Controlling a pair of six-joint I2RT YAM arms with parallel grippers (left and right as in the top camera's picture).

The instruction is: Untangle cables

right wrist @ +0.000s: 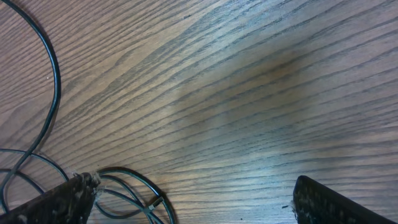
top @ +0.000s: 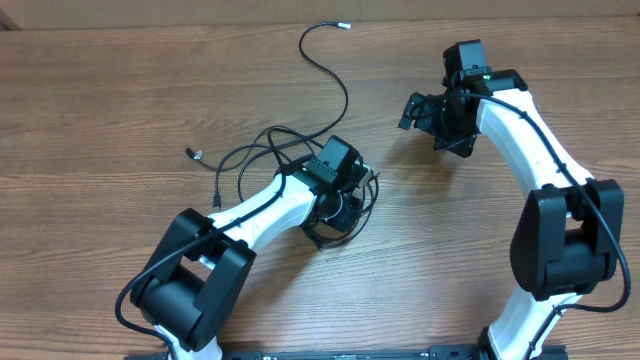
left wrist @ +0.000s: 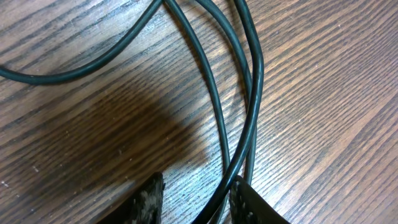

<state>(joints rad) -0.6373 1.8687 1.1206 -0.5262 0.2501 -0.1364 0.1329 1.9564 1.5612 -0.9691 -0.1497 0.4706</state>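
the cables [top: 262, 150] lie as one tangle in the middle of the counter [top: 100, 80], only one long end stretched away, so i judge most work is left. the left hand [left wrist: 196, 200] is half open around strands, grip unclear. the right hand [right wrist: 199, 202] is wide open and empty. two hands, three loose ends, so at least two cables

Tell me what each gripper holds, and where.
Right gripper: nothing, open above the table. Left gripper straddles strands of the cables in the tangle; whether it grips them cannot be told.
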